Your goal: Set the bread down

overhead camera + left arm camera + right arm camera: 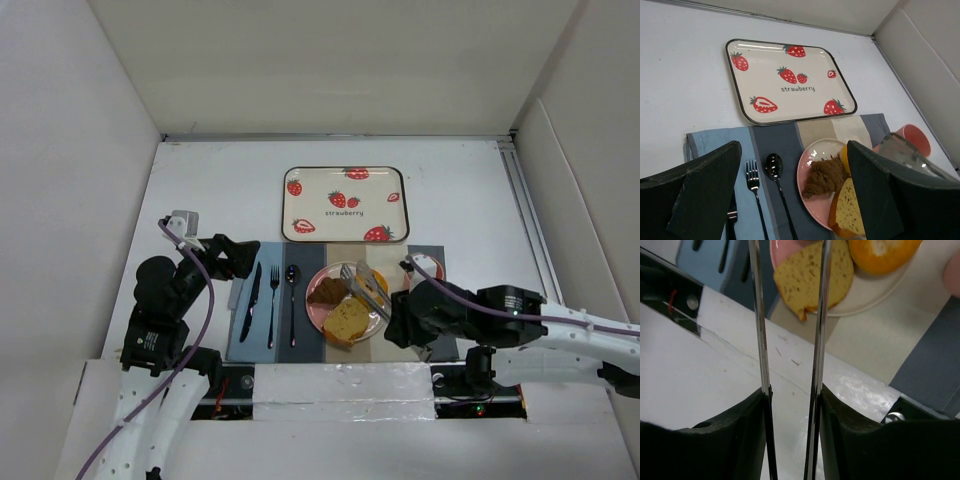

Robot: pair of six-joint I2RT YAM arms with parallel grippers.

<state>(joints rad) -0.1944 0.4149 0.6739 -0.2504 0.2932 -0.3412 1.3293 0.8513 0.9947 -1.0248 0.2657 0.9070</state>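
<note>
I'm judging the placing done: the tan-yellow thick loaf slice (345,320), dark brown wedge (327,292) and orange glazed ring donut (373,284) are sitting on the round pink plate (316,276). My right jaws are pinching silver metal tongs (366,292) over it; my left jaws are hanging spread. A striped placemat (300,255) is lying on the white worktop (210,180), with white walls (80,150) enclosing it.

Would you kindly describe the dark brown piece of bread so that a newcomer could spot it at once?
Find the strawberry tray; on its near side, towards the arms, a striped placemat carries a pink plate. On the plate's side nearest the spoon lies the dark brown piece, the darkest of three, unlike the yellow loaf slice and orange donut.
</note>
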